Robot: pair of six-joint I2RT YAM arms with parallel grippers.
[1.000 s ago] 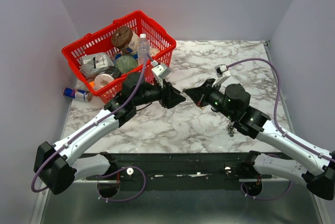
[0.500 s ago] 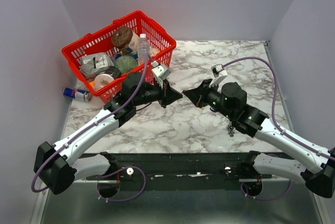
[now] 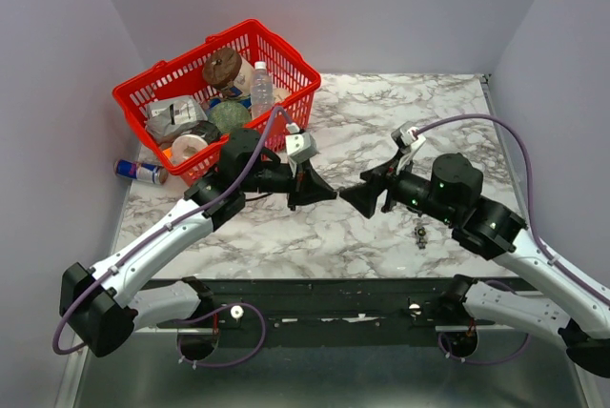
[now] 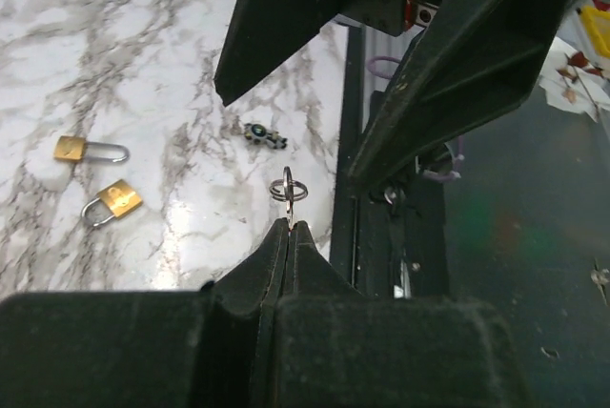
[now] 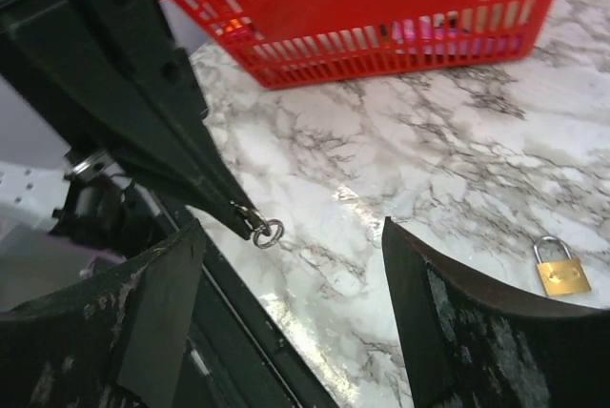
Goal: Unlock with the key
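My left gripper [image 3: 329, 194] is shut, and the key's head, with the small metal ring [image 4: 288, 189] through it, sticks out past its fingertips [image 4: 289, 229]; the key's blade is hidden between them. In the right wrist view that ring [image 5: 268, 233] hangs at the tip of the left gripper [image 5: 243, 217]. My right gripper [image 3: 367, 196] faces it tip to tip, a short gap away, open and holding nothing [image 5: 291, 227]. Two brass padlocks [image 4: 71, 149] [image 4: 116, 200] lie on the marble beneath and beyond it; one padlock [image 5: 560, 270] shows in the right wrist view.
A red basket [image 3: 162, 79] full of groceries stands at the back left, with a can [image 3: 138, 172] lying beside it. A small dark object [image 3: 419, 233] lies on the marble under the right arm. The table's front edge [image 3: 315, 279] runs in front of both grippers.
The two grippers met tip to tip. The left one shut on the key, then the right one opened and drew back to the right.
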